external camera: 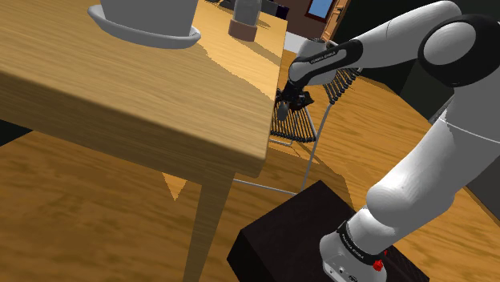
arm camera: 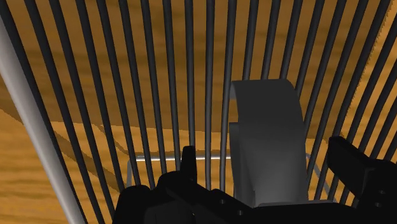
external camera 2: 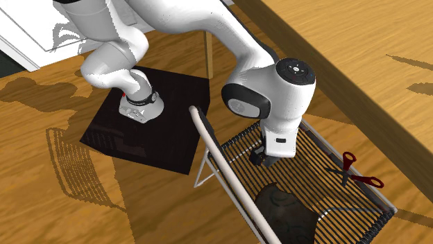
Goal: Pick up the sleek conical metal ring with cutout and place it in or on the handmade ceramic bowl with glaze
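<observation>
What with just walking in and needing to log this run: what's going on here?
A white robot arm reaches down beside the wooden table to a black wire rack. Its claw is open around a grey conical ring resting on the wires, fingers on either side without touching it, so nothing is lifted yet. Red-handled scissors and a dark bowl-like thing lie on the same rack.
</observation>
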